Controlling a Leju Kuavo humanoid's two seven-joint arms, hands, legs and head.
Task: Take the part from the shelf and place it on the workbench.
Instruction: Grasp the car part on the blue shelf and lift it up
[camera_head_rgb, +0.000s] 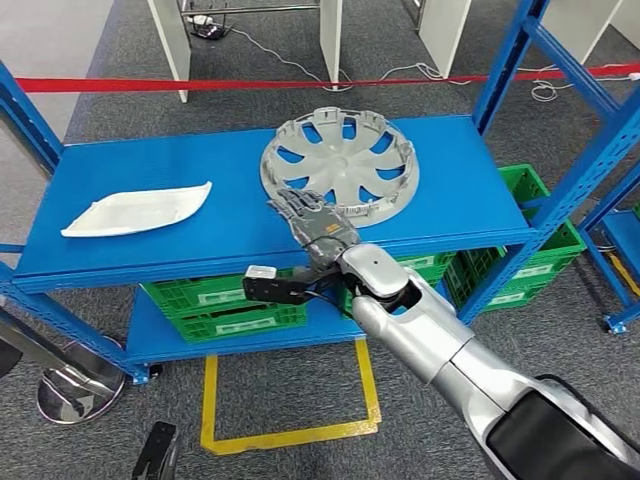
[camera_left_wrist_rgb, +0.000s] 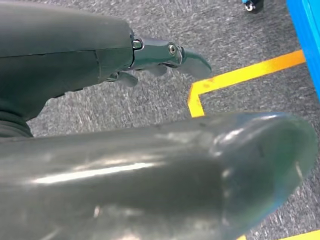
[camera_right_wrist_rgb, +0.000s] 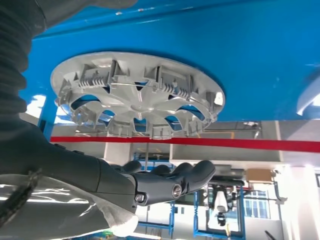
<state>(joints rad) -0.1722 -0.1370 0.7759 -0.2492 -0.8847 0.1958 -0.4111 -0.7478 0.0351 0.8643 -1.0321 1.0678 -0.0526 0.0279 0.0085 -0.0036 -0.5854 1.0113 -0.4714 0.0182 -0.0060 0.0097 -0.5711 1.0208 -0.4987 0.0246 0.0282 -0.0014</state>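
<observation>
A silver wheel cover lies flat, inner side up, on the blue shelf top, toward the right. My right hand hovers over the shelf just in front of the cover's near rim, fingers stretched out and apart, holding nothing. The right wrist view has the same cover a short way beyond the extended fingers, with a gap between them. My left hand hangs over the grey carpet, fingers straight, empty.
A white curved plastic panel lies on the shelf's left side. Green crates sit on the lower shelf. Blue uprights rise at the right. Red barrier tape runs behind. Yellow floor marking lies in front.
</observation>
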